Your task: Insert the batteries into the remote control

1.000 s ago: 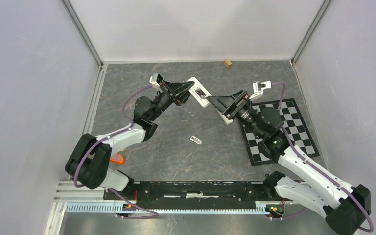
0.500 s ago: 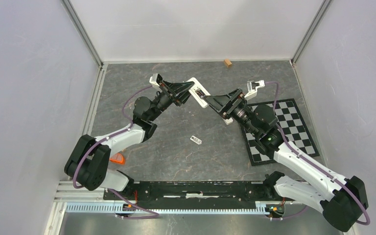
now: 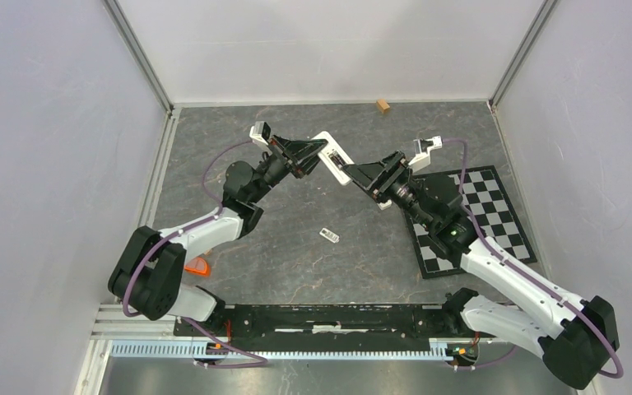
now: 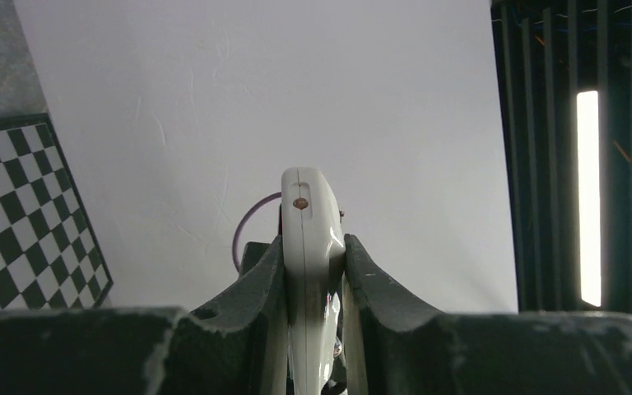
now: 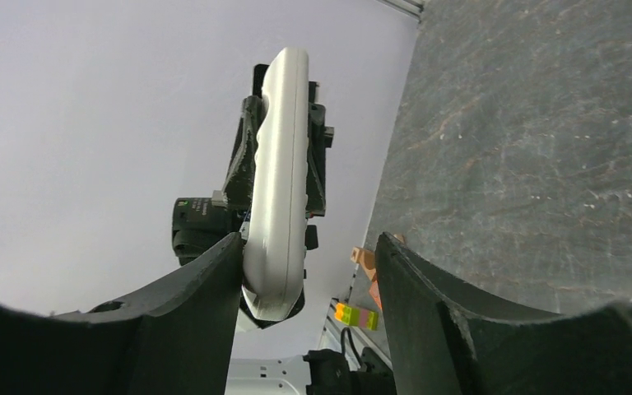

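Note:
My left gripper (image 3: 316, 154) is shut on the long white remote control (image 3: 334, 156) and holds it in the air over the far middle of the table. In the left wrist view the remote (image 4: 311, 214) stands edge-on between the jaws of the left gripper (image 4: 313, 243). My right gripper (image 3: 355, 174) is open at the remote's free end. In the right wrist view of the right gripper (image 5: 310, 240), the left finger (image 5: 206, 280) lies against the remote (image 5: 280, 181) and the other finger stands apart. I cannot make out any batteries.
A small pale piece with dark marks (image 3: 329, 236) lies mid-table, too small to identify. A checkered mat (image 3: 494, 216) lies at the right. A white object (image 3: 385, 203) shows under the right gripper. A wooden block (image 3: 383, 105) sits at the back wall, an orange piece (image 3: 199, 265) near the left base.
My right gripper has barely moved, still at the remote's end. My left gripper has shifted slightly, still holding the remote.

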Robot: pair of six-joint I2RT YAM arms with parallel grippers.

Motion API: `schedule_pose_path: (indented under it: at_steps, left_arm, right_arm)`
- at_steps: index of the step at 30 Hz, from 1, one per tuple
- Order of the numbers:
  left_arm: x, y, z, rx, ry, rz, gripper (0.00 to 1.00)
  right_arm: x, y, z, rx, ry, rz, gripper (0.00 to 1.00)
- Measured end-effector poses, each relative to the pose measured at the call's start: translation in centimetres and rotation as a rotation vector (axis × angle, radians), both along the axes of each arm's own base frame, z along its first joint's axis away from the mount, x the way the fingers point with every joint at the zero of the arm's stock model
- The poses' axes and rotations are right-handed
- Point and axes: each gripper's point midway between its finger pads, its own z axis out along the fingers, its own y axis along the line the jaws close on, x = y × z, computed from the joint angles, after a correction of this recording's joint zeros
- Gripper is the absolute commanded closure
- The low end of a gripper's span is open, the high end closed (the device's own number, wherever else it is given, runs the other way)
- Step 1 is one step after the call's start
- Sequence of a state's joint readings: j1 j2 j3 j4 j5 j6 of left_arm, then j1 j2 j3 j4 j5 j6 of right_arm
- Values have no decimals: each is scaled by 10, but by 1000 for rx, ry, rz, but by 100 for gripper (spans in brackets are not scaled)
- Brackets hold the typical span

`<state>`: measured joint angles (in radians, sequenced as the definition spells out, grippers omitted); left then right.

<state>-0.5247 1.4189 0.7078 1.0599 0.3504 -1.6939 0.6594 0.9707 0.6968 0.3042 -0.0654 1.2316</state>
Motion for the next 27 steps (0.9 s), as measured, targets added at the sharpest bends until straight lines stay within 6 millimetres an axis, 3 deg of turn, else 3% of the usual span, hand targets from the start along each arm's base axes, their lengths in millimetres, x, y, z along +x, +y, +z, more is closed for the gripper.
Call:
schedule_pose_path:
  at_steps: [12,21,27]
  left_arm:
    - [8,1,-11,140,-118,52,98]
    - [4,-3,-46,361,-216,39,98]
    - [-5,-3,-62,473,-255,9,98]
  right_arm:
    - [14,-6,-32,-184,62,-62,40]
    - [27,-8,-71,-445,73,-63,37]
    - [18,-9,-82,-575,1,18,28]
